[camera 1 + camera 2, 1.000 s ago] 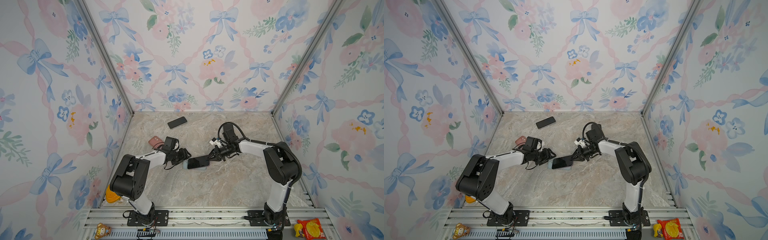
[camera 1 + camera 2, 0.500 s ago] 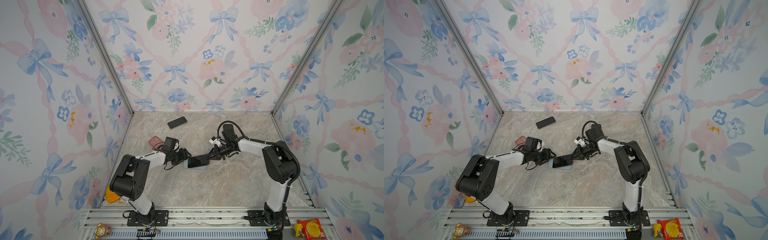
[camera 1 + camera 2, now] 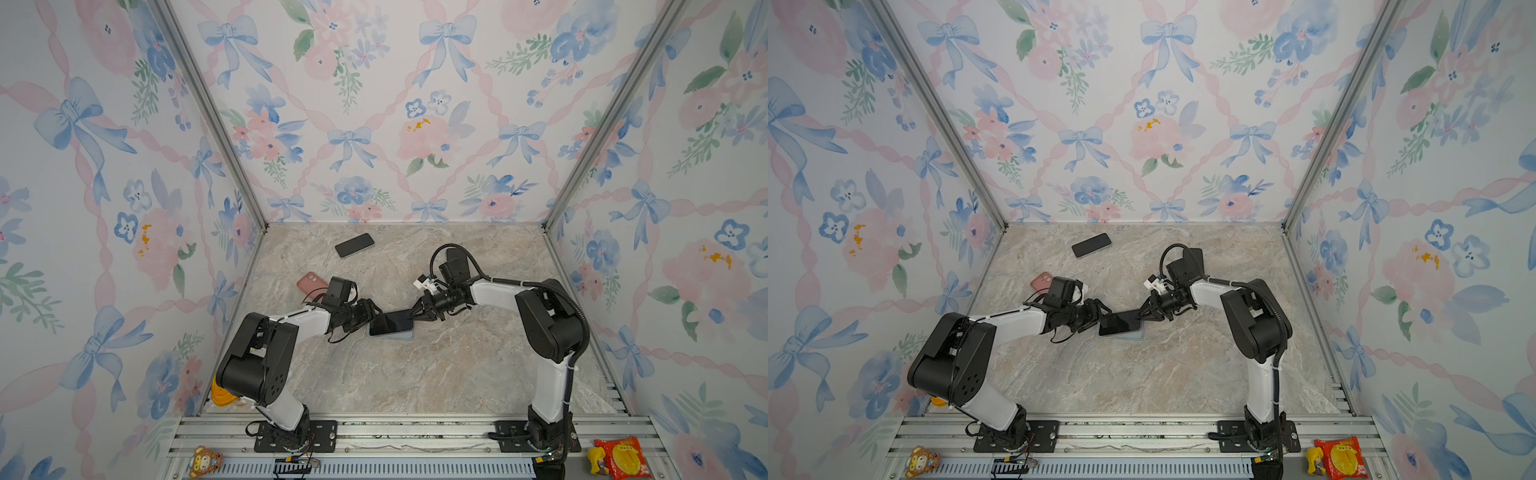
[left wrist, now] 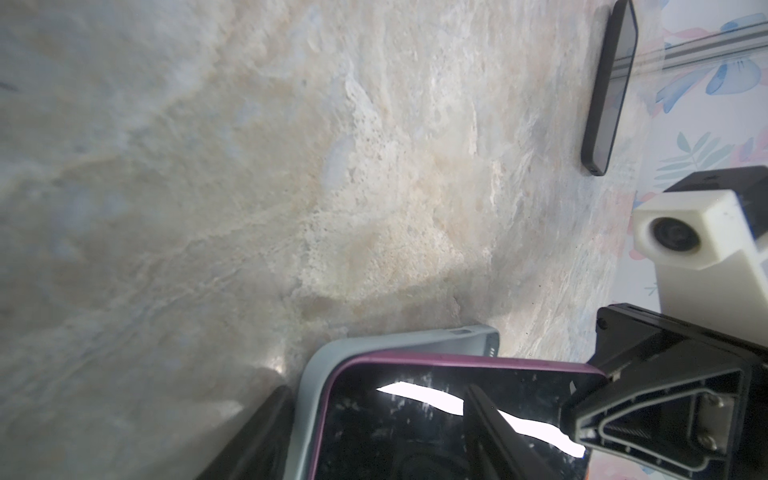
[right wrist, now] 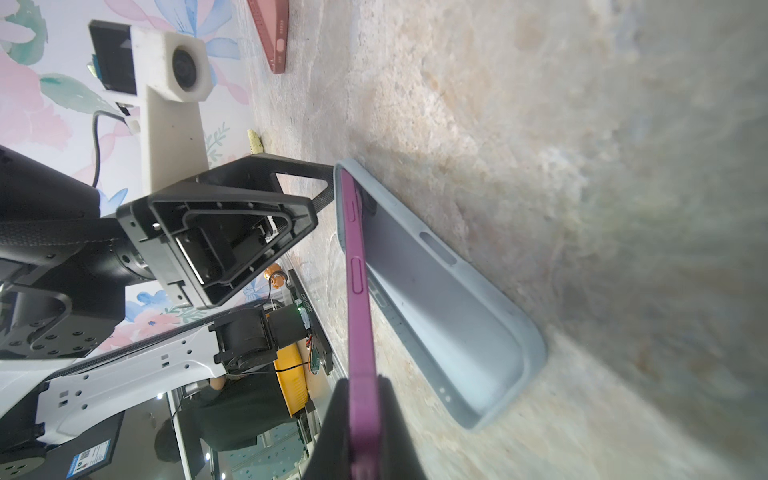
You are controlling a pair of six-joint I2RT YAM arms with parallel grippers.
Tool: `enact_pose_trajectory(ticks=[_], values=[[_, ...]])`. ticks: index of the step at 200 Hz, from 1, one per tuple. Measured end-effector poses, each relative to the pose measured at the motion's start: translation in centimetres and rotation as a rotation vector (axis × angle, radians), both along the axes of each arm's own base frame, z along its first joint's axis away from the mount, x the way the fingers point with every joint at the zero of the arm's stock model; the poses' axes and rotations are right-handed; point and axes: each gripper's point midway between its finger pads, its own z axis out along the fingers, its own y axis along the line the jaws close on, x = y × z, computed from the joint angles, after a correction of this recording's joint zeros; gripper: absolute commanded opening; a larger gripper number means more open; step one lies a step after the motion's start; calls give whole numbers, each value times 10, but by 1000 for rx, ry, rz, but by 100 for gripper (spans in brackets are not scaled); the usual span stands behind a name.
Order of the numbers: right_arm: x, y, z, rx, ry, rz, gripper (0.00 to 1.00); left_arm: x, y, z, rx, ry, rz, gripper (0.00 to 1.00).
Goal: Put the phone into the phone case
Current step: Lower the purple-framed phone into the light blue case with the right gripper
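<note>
Middle of the marble-pattern worktop (image 3: 415, 374), somewhat nearer its front edge than its back edge: a pale blue-grey soft phone case (image 3: 394, 335) lies open side up. A black-screened phone with a purple metal rim (image 3: 390, 322) sits over it at a tilt. The end toward the left arm is down inside the case wall and the end toward the right arm is raised clear, which shows plainly in the right wrist view.

Right claw (image 3: 414, 316): pressed together on the raised end of the phone, pinching it across screen and back. Likely held this way to hinge the phone down into the case.

Left claw (image 3: 370, 316): spread, at the case's opposite end, with one finger (image 5: 303, 164) reaching to the case's end wall. It reads as a stop, so the case does not slide under the push. Whether it presses, cannot tell.

Task judged part done — one end seated, the rest not.

Farther back, toward the left edge: a salmon-pink phone case (image 3: 309, 284), just behind the left wrist. Near the back edge: a second, all-black phone (image 3: 354, 244) — flat and well apart.
</note>
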Motion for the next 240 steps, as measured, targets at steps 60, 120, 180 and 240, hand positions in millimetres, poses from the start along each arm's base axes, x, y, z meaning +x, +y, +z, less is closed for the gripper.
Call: enact_pose_trajectory(ticks=[60,120,180,240], values=[[1,4,-2,5,1,-1,1,-6,0,0,9,0,5,66],[0,7,-6,2,9,-2,12,-10,0,0,21,-15,23,66],[-4,-3,-33,-147,-2,-22,27,-16,-3,0,22,-20,32,66],[-7,-5,-38,-280,-55,5,37,-23,-8,0,4,-7,16,66]])
